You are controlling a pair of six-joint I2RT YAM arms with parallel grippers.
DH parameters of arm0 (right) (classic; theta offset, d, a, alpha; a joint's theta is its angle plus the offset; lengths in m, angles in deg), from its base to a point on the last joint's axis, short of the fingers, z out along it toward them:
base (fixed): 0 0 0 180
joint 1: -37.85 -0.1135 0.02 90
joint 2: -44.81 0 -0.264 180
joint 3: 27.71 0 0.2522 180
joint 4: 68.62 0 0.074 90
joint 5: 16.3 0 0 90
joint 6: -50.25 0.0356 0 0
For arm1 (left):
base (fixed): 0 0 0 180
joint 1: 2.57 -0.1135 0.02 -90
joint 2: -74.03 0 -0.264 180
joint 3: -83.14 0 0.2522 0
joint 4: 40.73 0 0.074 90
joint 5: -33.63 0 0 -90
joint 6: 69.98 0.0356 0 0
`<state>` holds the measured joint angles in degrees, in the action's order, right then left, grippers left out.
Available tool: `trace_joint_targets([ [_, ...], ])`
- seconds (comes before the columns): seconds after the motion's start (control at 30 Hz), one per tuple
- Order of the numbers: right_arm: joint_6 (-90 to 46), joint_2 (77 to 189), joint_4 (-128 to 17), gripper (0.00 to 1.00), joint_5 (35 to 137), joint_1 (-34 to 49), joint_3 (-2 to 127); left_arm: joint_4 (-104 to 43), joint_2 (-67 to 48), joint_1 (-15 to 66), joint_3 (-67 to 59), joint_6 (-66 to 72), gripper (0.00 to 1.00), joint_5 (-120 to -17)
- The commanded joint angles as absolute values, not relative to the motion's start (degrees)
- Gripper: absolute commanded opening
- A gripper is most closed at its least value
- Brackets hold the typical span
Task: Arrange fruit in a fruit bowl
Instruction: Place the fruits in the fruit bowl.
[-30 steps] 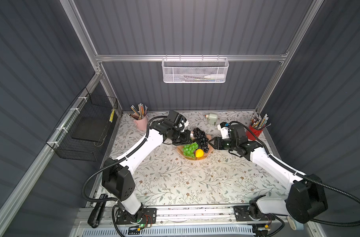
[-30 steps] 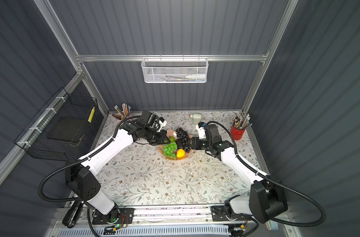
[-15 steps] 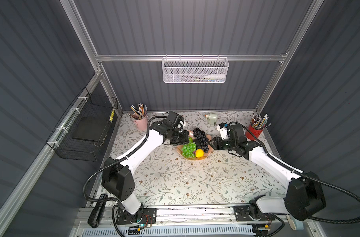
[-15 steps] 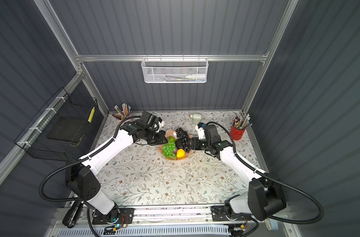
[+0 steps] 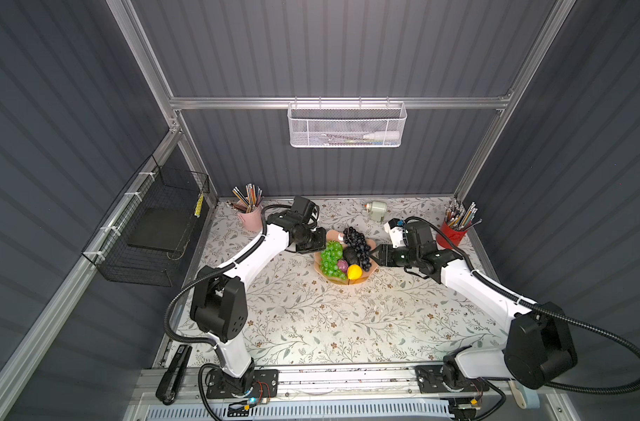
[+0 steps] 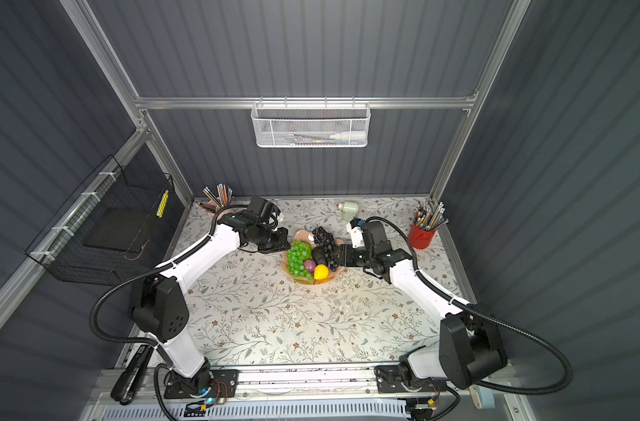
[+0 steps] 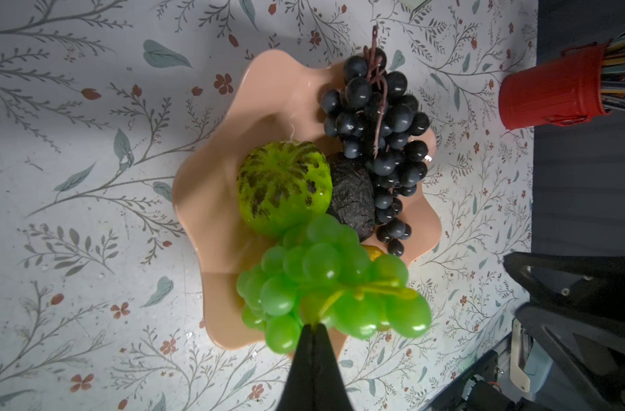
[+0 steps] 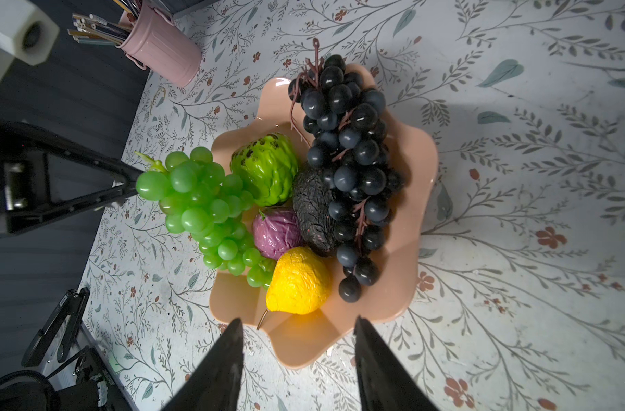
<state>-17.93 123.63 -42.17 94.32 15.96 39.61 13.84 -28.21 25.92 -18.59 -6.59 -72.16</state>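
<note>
At the fruit bowl's (image 5: 331, 234) 9 o'clock rim, green grape bunch (image 5: 329, 257) is pinched by stem in left gripper (image 7: 312, 325), likely for settling; right gripper (image 8: 298, 320) is held spread, empty, at 3 o'clock.

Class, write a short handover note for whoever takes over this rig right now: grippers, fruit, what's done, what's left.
Left gripper: shut, pinching the green grape bunch by its stem at the fruit bowl rim.
Right gripper: open, empty, beside the bowl.
In the bowl: dark grape bunch, avocado, lime-green fruit, purple fruit, yellow fruit.
Done: five fruits placed.
Left: release the green grape bunch, which spills over the rim; probably nudge it inward.
</note>
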Motion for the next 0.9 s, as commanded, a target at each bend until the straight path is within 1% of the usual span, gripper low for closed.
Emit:
trace_joint_targets([
  [0.0, -18.5, 124.7, -42.9, 0.52, 95.5, 16.0, 39.6, 14.4, -30.5, 25.6, -21.8, -4.3, 0.00, -71.2],
  [0.17, -18.5, 125.3, -43.2, 0.53, 96.1, 16.0, 40.0, 14.9, -31.8, 25.1, -21.8, -4.1, 0.00, -69.8],
  [0.5, -19.6, 126.9, -42.9, 0.53, 96.2, 16.0, 41.9, 15.3, -27.0, 23.5, -17.6, -4.8, 0.00, -66.2],
  [0.7, -19.4, 127.4, -43.6, 0.53, 96.6, 15.9, 41.8, 18.0, -25.6, 23.4, -18.3, -3.4, 0.00, -64.4],
  [0.87, -18.7, 128.2, -44.5, 0.52, 97.9, 15.8, 41.4, 19.0, -27.1, 23.2, -20.0, -2.3, 0.00, -62.8],
])
